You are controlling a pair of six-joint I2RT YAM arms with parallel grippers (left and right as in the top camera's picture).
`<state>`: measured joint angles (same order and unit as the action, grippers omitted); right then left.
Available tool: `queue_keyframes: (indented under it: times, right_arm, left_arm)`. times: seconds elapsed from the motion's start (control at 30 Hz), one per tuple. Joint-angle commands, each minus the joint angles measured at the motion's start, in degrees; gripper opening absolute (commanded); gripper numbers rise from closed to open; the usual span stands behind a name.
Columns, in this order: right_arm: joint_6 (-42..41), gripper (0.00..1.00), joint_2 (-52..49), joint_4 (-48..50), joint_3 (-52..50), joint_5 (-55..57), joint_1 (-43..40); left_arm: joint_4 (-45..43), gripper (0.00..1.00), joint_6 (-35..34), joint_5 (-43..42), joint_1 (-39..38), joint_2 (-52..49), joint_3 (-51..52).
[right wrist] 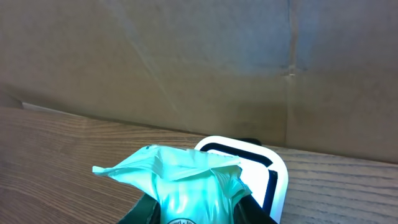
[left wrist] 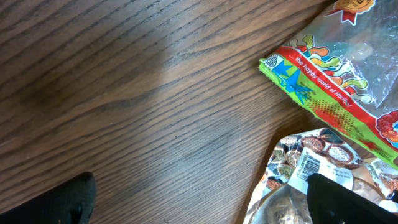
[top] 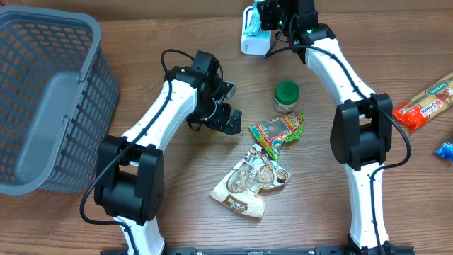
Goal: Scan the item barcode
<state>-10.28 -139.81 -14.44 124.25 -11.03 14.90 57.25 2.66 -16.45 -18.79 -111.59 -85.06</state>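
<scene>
Right wrist view shows the item, a mint-green pouch (right wrist: 186,180) of thin, crinkled plastic film. Its pinched top edge flares out flat and wrinkled, and the right gripper (right wrist: 196,214) is clamped on its lower part, a dark finger on either side. Just behind the pouch stands the scanner (right wrist: 277,177), a smooth white block with rounded corners and a dark-bordered white panel set in its face. A plain brown cardboard wall (right wrist: 186,62) with a faint crease rises beyond it.

From overhead, pouch and scanner sit together at the far edge of the wooden table (top: 163,28), whose dark brown surface has a fine, streaky grain.

Nearer the middle stands a small round jar (top: 287,95) with a green lid. Beside it lies a glossy gummy bag (top: 279,131) printed in green, red and yellow. Below that is a clear, shiny cookie pouch (top: 251,180) with a brown base; the left wrist view shows a barcode label on it.

The left gripper (top: 230,105) hangs over bare wood just beside the gummy bag, its black fingers spread wide and holding nothing.

A gray plastic lattice basket (top: 42,106) stands upright at the left. An orange wrapped bar (top: 425,103) and a small blue packet (top: 444,150) lie at the right edge.
</scene>
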Motion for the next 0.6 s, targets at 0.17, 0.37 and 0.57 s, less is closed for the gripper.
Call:
queue_keyframes:
  times: [0.17, 0.37, 0.57]
  right_arm:
    - [-0.2, 0.04, 0.6, -4.4, 4.4, 0.8, 0.0]
    - [-0.2, 0.04, 8.2, -13.7, 7.2, 11.1, -1.5]
    - [-1.4, 0.04, 17.9, -27.7, 7.2, 37.4, -2.8]
  left_arm:
    - [1.0, 1.0, -1.6, -0.1, -0.5, -0.5, -0.8]
    - [2.2, 1.0, -1.6, -0.1, -0.5, -0.5, -0.8]
    - [2.2, 1.0, -1.6, -0.2, -0.5, -0.5, -0.8]
